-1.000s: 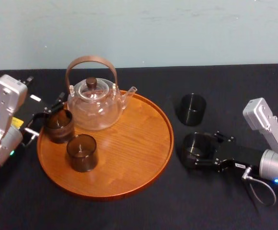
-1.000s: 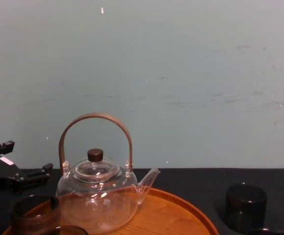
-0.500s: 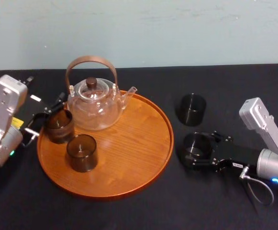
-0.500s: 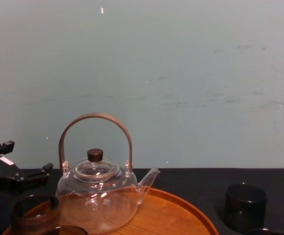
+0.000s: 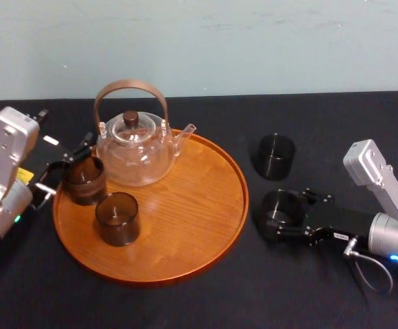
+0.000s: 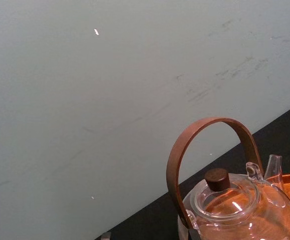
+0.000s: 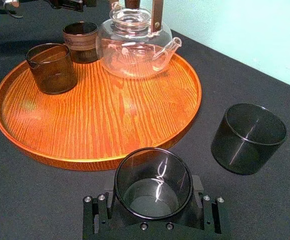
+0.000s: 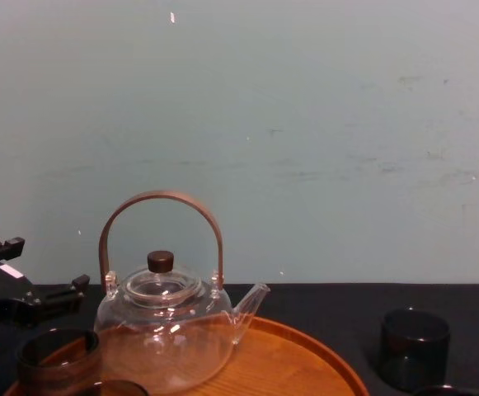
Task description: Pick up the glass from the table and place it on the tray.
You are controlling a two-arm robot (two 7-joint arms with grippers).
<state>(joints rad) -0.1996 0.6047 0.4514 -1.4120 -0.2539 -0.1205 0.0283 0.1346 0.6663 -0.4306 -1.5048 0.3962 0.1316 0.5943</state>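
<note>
- My right gripper (image 5: 278,215) is clamped on the glass (image 7: 153,181), on the table (image 5: 185,305) just off the tray's (image 5: 185,273) right edge.
- My left gripper (image 5: 68,168) is parked at the tray's left edge, open and empty.

The right hand (image 5: 275,219) gripped a dark glass (image 5: 285,205) on the desk (image 5: 205,301), just right of the tray (image 5: 185,226). Another glass (image 5: 275,156) stood behind it. The left hand (image 5: 63,168) gaped at the tray's left rim, by the rear glass (image 5: 84,179), near a teapot (image 5: 133,147) and front glass (image 5: 117,218).

I see bare wood across the right half of the round orange-brown wooden tray (image 5: 192,219); the clear glass teapot (image 5: 133,154) and two smoky glass tumblers (image 5: 116,218) crowd its left.
</note>
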